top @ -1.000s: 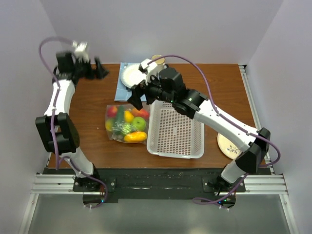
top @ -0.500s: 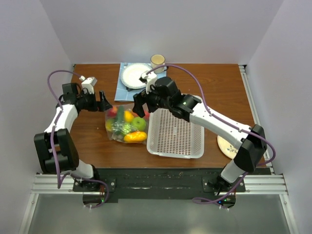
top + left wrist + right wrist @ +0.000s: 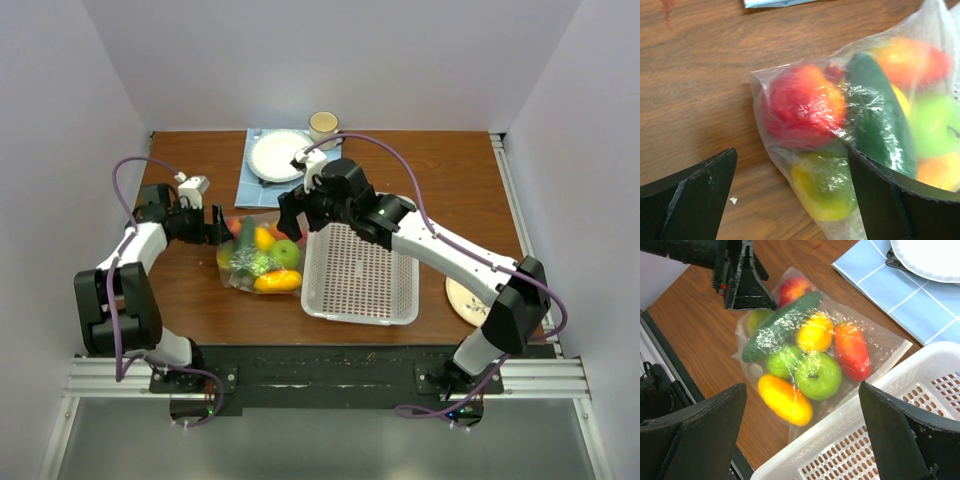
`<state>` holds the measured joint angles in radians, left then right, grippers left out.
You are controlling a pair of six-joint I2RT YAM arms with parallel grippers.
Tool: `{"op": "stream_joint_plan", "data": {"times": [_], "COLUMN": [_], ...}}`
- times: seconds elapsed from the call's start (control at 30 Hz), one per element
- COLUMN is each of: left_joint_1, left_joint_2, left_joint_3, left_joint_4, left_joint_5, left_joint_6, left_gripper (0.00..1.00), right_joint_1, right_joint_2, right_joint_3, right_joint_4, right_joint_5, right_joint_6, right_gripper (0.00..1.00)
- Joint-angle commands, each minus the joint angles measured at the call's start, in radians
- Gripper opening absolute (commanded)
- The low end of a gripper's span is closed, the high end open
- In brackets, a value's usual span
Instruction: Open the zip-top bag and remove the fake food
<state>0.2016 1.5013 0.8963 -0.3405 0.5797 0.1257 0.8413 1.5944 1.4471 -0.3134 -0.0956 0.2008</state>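
The zip-top bag (image 3: 236, 274) lies shut and flat on the wooden table, left of the basket. Inside it is the fake food (image 3: 266, 258): a green apple (image 3: 819, 376), a dark cucumber (image 3: 780, 327), a red piece (image 3: 851, 351) and an orange-yellow piece (image 3: 785, 399). My left gripper (image 3: 218, 227) is low at the bag's left end. It is open, and the bag's corner (image 3: 790, 160) with a red fruit (image 3: 802, 107) lies just beyond its fingertips. My right gripper (image 3: 290, 214) hovers open above the bag's far right side, holding nothing.
A white perforated basket (image 3: 360, 275) touches the bag's right edge. Behind the bag are a white plate (image 3: 275, 155) on a blue cloth (image 3: 246, 180) and a cup (image 3: 323, 124). A small plate (image 3: 465, 298) lies under the right arm's elbow.
My left arm has swung from the back left corner down to the bag's left end. My right gripper has shifted slightly nearer, staying over the bag. Both stay open.
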Motion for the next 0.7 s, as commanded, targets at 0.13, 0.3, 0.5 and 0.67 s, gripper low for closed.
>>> {"op": "stream_joint_plan", "data": {"times": [0.13, 0.3, 0.5, 0.67], "left_joint_1": [0.005, 0.024, 0.027, 0.032], "left_joint_2": [0.042, 0.161, 0.2, 0.224], "left_joint_3": [-0.019, -0.007, -0.013, 0.047], "left_joint_4": [-0.031, -0.061, -0.034, -0.077], "left_joint_5": [0.147, 0.207, 0.292, 0.298], "left_joint_6": [-0.008, 0.02, 0.025, 0.048], "left_gripper": [1.0, 1.0, 0.8, 0.0], "right_joint_1": [-0.01, -0.015, -0.016, -0.016], "right_joint_2": [-0.03, -0.039, -0.044, -0.028], "right_joint_3": [-0.019, -0.019, -0.034, -0.033], "right_joint_4": [0.019, 0.01, 0.011, 0.013], "right_joint_5": [0.005, 0.014, 0.013, 0.0], "right_joint_6": [0.019, 0.023, 0.028, 0.031], "right_gripper": [0.99, 0.99, 0.99, 0.87]}}
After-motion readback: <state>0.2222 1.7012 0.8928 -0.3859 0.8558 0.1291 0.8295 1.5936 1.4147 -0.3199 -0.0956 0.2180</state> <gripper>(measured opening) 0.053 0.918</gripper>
